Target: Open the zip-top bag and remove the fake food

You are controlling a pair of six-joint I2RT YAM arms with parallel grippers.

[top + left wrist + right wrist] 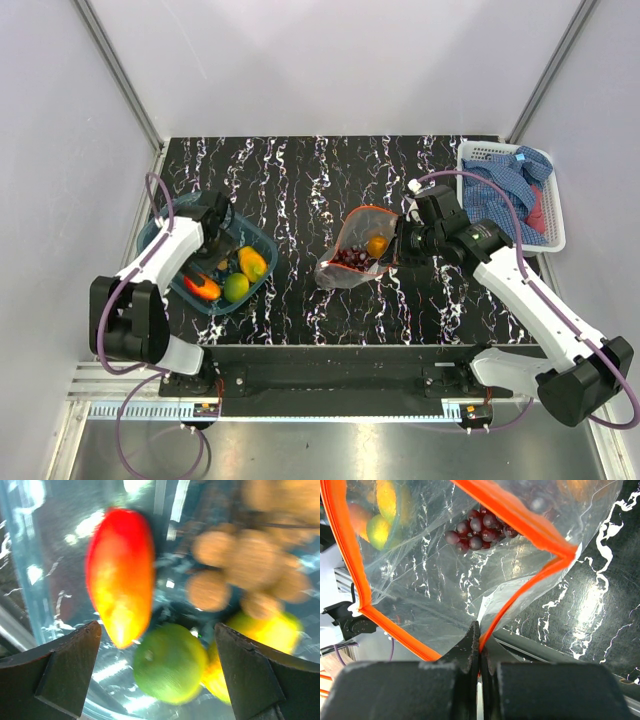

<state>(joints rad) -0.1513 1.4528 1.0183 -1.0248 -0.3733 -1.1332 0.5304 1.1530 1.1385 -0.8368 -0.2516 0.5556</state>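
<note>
The clear zip-top bag (352,262) lies mid-table with its orange-red mouth held open and lifted. My right gripper (398,243) is shut on the zip strip (520,592) at the mouth's right side; the right wrist view shows the jaws (480,650) pinched on it. Dark purple grapes (477,530) and an orange (377,245) are inside the bag. My left gripper (207,258) is open and empty, low inside the blue tub (150,232). In its wrist view the open gripper (156,632) is above a red-yellow mango (120,575), a green fruit (170,662), tan balls (240,565) and a yellow fruit (275,630).
A white basket (480,153) holding a blue checked cloth (510,185) stands at the back right, close behind my right arm. Grey enclosure walls stand on the left, the back and the right.
</note>
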